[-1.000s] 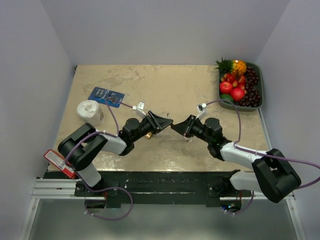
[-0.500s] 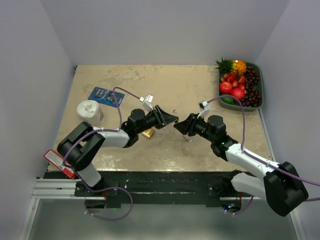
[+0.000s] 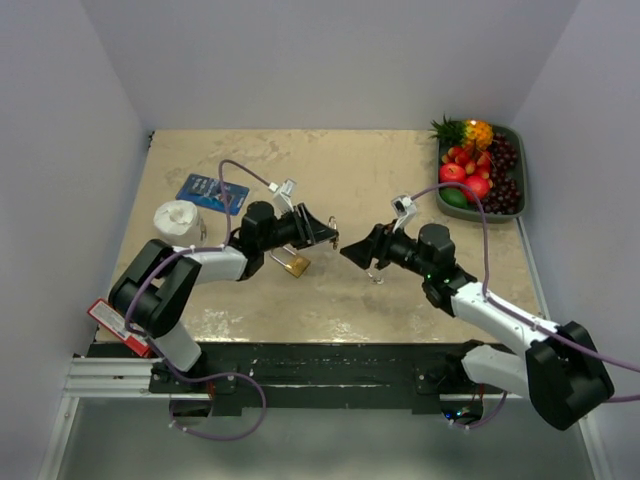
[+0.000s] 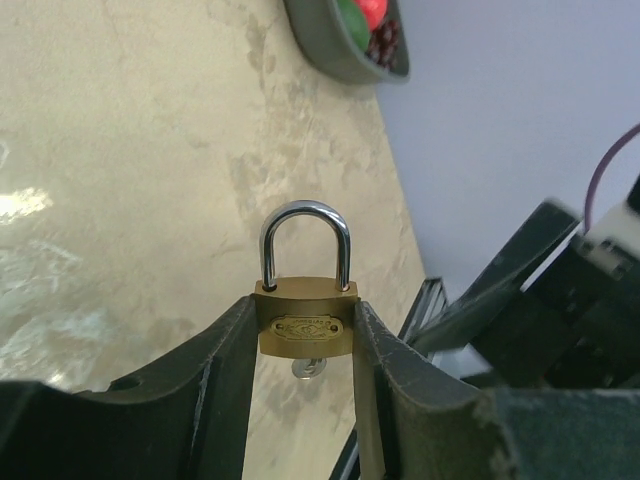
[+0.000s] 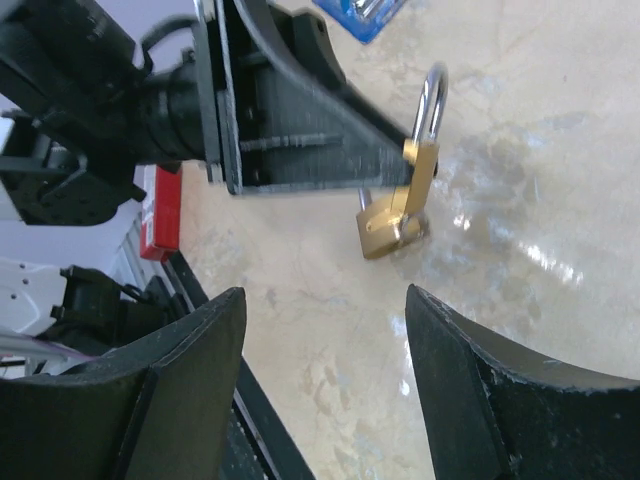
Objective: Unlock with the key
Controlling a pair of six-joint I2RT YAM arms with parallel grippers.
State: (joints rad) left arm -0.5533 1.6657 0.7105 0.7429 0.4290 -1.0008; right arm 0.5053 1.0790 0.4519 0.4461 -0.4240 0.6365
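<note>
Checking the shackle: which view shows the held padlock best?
Left wrist: the padlock faces the camera, gripped in the left tool, whole shackle visible. Right wrist shows it edge-on; the top view, only at a small size.

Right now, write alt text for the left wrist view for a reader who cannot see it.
A brass padlock, shackle closed, is clamped upright between the left claw's dark fingers, a silver piece, possibly the key, showing beneath it. Behind lies a beige marbled table, with a grey fruit tray at the top and the right arm at the right edge.
</note>
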